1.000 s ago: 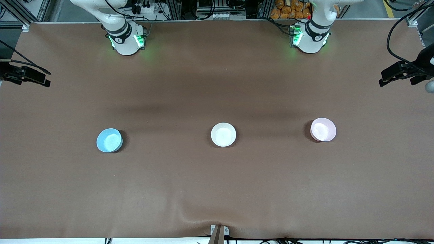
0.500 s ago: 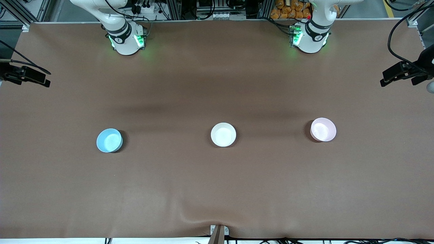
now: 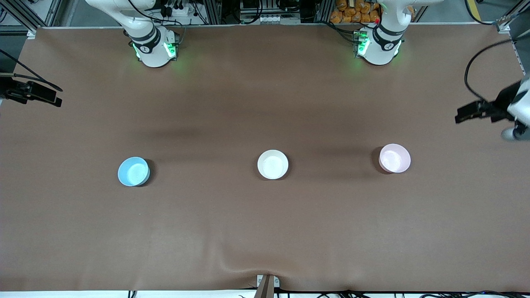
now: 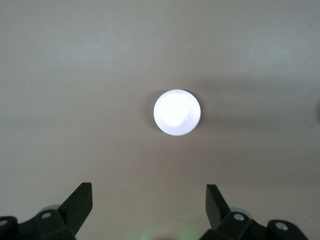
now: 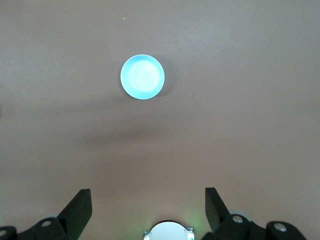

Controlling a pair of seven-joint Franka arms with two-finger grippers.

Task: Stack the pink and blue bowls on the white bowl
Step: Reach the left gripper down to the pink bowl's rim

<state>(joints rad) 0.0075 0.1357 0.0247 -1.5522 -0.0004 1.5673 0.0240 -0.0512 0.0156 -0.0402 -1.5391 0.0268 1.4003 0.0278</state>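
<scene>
Our left gripper (image 4: 148, 202) and right gripper (image 5: 148, 202) hang open above the separate pink bowl (image 3: 394, 158), white bowl (image 3: 272, 164) and blue bowl (image 3: 133, 171).

White arms (image 3: 149, 45) with black joint bands, green base lights, black cables; black end effector fingers (image 4: 80, 205).

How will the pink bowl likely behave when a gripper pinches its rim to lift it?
The pink bowl looks like thin, smooth plastic, so probably light and rigid, though perhaps slippery between the fingers. It sits upright on a round base, apart from the other bowls; a rim pinch may tilt it, but rolling seems unlikely.
</scene>
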